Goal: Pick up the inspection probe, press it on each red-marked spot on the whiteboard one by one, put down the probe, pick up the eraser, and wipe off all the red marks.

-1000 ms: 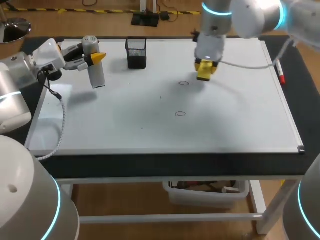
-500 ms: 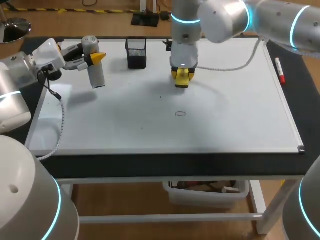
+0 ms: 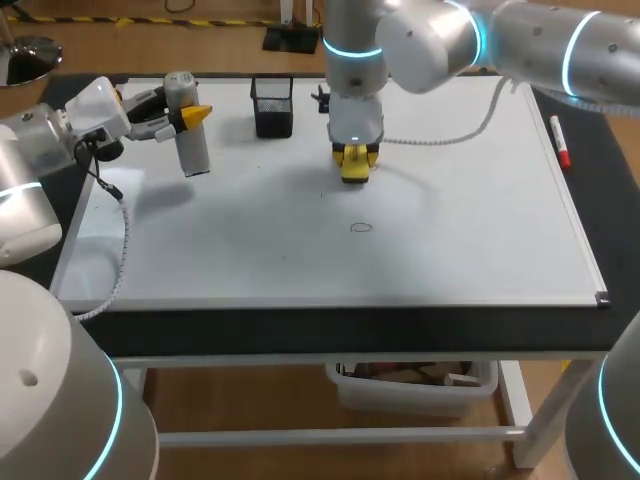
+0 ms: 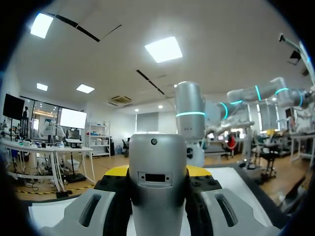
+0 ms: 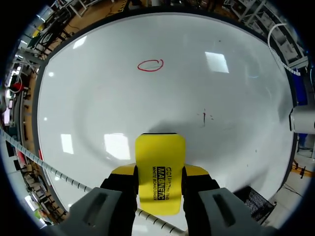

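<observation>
Wiping is under way: the right pincer [image 5: 160,173] clamps the yellow eraser [image 5: 160,155] against the whiteboard [image 3: 480,230]. One red oval [image 5: 150,65] lies well ahead of it; sweeping there comes next, I judge. The left pincer [image 4: 157,173] grips the inspection probe [image 4: 157,196].

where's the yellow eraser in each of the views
Head view: the eraser is in the right gripper, over the whiteboard, right of the mesh pen holder.
Left wrist view: not in it.
Right wrist view: the eraser is between the gripper's fingers, over the board.
Shared landmark: the red oval mark, which lies ahead of the eraser in the right wrist view.
</observation>
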`<state>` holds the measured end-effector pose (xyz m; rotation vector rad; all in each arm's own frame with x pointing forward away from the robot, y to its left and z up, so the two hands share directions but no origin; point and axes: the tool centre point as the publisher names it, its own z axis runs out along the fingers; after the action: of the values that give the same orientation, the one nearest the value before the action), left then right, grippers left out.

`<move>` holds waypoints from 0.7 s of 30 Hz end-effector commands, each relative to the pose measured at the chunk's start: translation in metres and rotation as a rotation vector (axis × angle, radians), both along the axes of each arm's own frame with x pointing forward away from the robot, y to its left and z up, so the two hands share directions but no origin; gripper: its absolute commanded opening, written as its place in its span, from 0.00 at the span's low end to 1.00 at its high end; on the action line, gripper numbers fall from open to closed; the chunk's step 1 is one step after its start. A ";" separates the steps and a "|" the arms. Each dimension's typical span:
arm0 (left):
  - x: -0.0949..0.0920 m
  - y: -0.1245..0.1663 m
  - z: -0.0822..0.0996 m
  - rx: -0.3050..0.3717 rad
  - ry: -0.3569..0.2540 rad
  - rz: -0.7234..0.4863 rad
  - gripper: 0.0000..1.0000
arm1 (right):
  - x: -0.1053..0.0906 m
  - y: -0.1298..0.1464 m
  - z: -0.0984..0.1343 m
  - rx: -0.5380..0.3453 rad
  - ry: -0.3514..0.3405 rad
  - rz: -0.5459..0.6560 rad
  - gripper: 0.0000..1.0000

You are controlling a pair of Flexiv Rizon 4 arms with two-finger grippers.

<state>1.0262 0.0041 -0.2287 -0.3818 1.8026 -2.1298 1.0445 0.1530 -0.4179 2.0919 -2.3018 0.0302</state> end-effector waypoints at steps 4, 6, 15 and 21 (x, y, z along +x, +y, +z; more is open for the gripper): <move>0.000 -0.001 0.000 -0.003 -0.004 0.002 0.00 | -0.001 -0.002 -0.007 -0.008 0.013 0.009 0.00; 0.000 -0.001 0.000 -0.003 -0.004 0.002 0.00 | -0.002 -0.004 -0.009 -0.009 0.016 0.008 0.00; 0.000 -0.001 0.000 -0.003 -0.004 0.002 0.00 | -0.003 -0.023 -0.013 -0.014 0.023 -0.033 0.00; 0.000 -0.001 0.000 -0.003 -0.004 0.002 0.00 | -0.002 -0.038 -0.016 -0.010 0.031 -0.078 0.00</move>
<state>1.0262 0.0041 -0.2287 -0.3818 1.8026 -2.1298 1.0425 0.1231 -0.4307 1.9793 -2.3557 0.0130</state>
